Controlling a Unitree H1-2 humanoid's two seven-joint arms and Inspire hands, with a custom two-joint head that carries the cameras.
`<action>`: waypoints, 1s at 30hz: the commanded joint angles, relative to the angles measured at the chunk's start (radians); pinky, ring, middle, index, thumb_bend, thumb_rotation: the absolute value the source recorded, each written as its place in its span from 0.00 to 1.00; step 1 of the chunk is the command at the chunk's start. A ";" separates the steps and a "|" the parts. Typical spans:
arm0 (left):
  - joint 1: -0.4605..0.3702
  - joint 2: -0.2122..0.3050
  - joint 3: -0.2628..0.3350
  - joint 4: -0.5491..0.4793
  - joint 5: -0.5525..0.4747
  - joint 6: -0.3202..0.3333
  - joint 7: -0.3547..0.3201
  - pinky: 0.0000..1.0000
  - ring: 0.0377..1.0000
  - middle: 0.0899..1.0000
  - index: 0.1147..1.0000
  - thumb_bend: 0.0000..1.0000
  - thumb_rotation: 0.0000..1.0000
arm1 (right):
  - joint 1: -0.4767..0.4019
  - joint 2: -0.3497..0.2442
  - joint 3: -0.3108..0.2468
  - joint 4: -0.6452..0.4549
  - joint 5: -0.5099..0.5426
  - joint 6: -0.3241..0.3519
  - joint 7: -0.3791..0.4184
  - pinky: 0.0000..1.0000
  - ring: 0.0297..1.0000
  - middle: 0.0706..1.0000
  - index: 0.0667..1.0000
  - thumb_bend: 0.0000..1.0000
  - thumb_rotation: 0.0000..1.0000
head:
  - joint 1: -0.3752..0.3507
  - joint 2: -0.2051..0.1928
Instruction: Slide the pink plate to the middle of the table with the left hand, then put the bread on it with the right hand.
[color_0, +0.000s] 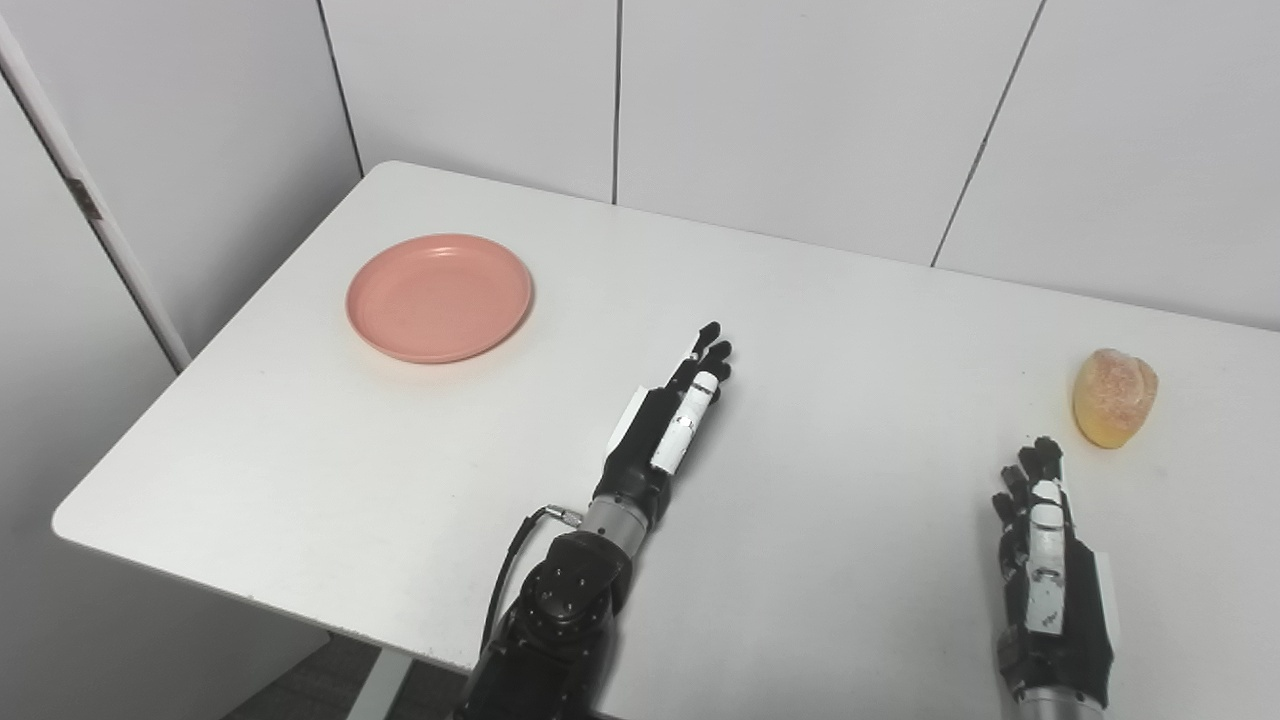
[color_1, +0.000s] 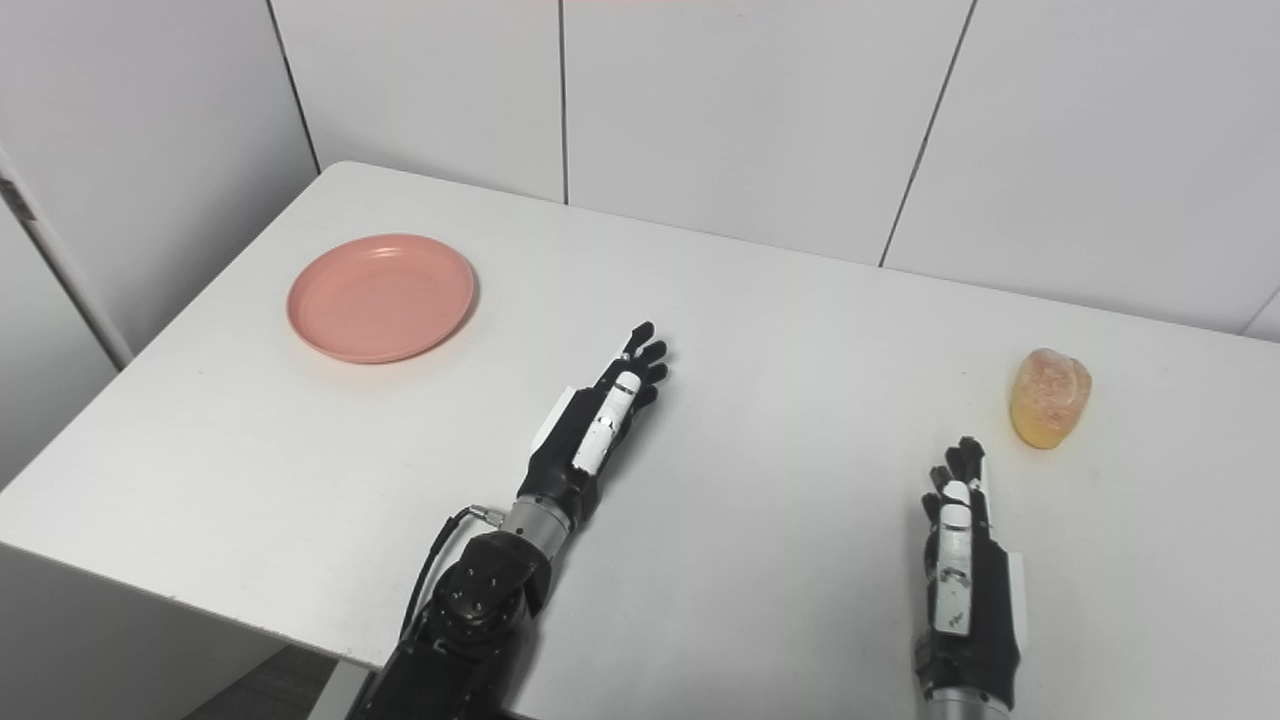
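Looks like lab or office test bay: plain white table (color_0: 820, 480), bare white panel walls (color_0: 800, 110).

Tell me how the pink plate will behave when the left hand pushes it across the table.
The pink plate looks rigid and shallow, lying flat on the smooth white table, so it should probably slide easily rather than tip. It seems light, so a push off its center by the left hand might spin it.
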 joint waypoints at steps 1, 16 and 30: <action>-0.026 -0.007 -0.012 -0.055 -0.014 0.025 -0.028 0.98 0.96 0.97 0.97 0.35 1.00 | -0.017 -0.003 -0.004 0.009 -0.010 -0.007 -0.001 1.00 0.98 0.99 0.99 0.18 1.00 | 0.000 0.000; -0.091 0.031 0.020 -0.285 -0.022 0.156 -0.041 0.95 0.93 0.94 0.95 0.41 1.00 | -0.024 -0.009 -0.002 0.032 -0.031 -0.012 -0.002 1.00 0.98 0.98 0.98 0.19 1.00 | 0.002 -0.008; -0.196 0.087 0.113 -0.354 -0.059 0.204 -0.031 0.98 0.92 0.93 0.91 0.44 1.00 | -0.022 -0.008 -0.006 0.037 -0.023 -0.025 0.001 1.00 0.99 0.99 0.99 0.19 1.00 | 0.015 -0.010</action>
